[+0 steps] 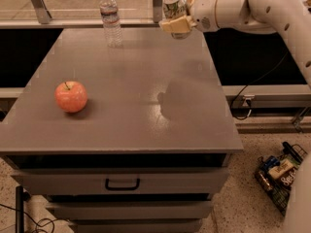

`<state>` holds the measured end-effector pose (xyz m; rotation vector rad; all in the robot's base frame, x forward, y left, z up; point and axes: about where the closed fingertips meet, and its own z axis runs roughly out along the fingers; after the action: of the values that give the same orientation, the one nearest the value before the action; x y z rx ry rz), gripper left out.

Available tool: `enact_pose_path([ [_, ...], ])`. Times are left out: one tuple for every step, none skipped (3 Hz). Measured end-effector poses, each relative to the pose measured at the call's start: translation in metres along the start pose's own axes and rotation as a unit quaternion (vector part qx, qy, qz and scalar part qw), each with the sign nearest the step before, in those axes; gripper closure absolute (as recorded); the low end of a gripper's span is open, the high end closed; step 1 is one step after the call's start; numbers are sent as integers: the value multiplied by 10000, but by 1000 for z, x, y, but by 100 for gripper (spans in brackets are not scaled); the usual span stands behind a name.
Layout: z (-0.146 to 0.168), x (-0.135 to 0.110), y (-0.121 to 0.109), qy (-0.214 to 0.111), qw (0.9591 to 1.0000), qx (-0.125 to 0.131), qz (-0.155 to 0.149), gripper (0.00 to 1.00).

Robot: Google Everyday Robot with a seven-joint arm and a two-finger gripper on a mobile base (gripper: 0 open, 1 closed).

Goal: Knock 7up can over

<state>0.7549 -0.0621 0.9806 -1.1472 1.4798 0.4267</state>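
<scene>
The 7up can [173, 5], white and green with a silver top, is in the air above the back right part of the grey table [146, 130], tilted slightly to the left. My gripper [175, 26] reaches in from the right on a white arm. Its cream fingers [181, 25] are shut on the lower part of the can. The can and the gripper cast a shadow on the tabletop [170, 98] below them.
A clear water bottle [111, 17] with a white cap stands at the back left of the table. A red apple [71, 96] lies at the left. Drawers [122, 184] sit under the top. A basket of items [281, 174] is on the floor at the right.
</scene>
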Motion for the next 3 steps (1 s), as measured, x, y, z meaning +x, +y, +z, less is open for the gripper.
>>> enact_pose_path([
  [-13, -22, -7, 579, 9928, -285, -1010, 100],
  [-23, -18, 11, 1397, 9657, -891, -1998, 100],
  [-33, -6, 29, 2081, 9266, -1299, -2849, 100],
])
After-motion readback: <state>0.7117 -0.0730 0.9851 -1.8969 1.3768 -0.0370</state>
